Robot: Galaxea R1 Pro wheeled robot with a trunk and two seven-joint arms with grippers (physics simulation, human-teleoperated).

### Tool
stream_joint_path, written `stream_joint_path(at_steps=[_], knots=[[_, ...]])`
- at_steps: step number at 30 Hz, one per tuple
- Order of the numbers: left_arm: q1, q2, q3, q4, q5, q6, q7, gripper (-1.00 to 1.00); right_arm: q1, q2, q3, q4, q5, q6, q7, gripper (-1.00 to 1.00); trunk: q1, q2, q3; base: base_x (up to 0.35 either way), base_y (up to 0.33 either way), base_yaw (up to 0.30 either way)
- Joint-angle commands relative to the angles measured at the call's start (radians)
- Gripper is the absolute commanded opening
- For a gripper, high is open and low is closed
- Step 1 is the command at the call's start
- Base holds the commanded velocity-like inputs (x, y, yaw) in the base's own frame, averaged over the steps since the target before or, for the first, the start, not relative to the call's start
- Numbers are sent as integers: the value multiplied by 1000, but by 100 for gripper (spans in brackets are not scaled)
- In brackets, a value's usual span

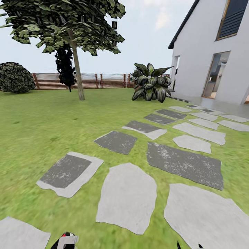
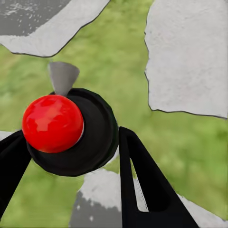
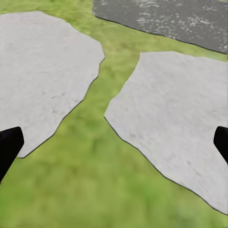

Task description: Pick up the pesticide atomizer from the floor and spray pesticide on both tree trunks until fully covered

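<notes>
Left wrist view: the left tool (image 2: 71, 152) is closed around the pesticide atomizer (image 2: 71, 130), its two black fingers (image 2: 142, 185) pressed against either side of the round black body. A glossy red ball (image 2: 52, 123) caps the atomizer, and a small grey cone-shaped nozzle (image 2: 62, 76) juts from its far edge. The atomizer hangs above the lawn (image 2: 118, 61), with pale and dark paving slabs (image 2: 190, 57) beneath it. One finger is cut off at the frame's edge, but its tip is in view.

In the right wrist view, the right tool (image 3: 114, 142) stands spread wide and holds nothing; only the two black fingertips (image 3: 9, 145) show, at opposite edges of the frame, above green grass (image 3: 95, 190) and two light grey slabs (image 3: 175, 123).

The head view looks across the garden. A stepping-stone path (image 1: 128, 197) of grey slabs runs over the grass (image 1: 41, 128) toward a white house (image 1: 207, 55). One tree (image 1: 69, 27) with a straight grey-tan trunk (image 1: 77, 72) stands well away across the lawn, before a brown slat fence (image 1: 103, 81). A narrow dark tree (image 1: 65, 67) stands just behind it, a rounded bush (image 1: 14, 77) sits at far left, and a broad-leaved striped plant (image 1: 150, 83) grows near the house corner. At the bottom edge, a red-and-white fragment (image 1: 67, 240) of the left arm's load and a black sliver (image 1: 188, 246) on the right are mostly cut off and hard to make out.
</notes>
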Motion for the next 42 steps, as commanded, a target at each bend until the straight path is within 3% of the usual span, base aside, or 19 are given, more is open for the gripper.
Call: stream_joint_path(at_steps=[1,42], knots=[[0,0,0,0,0,0,0,-100,0,0,0,0,0,0,0,100,0,0,0,340,0,0],[0,0,0,-1,0,0,0,-100,0,0,0,0,0,-1,0,100,0,0,0,340,0,0]])
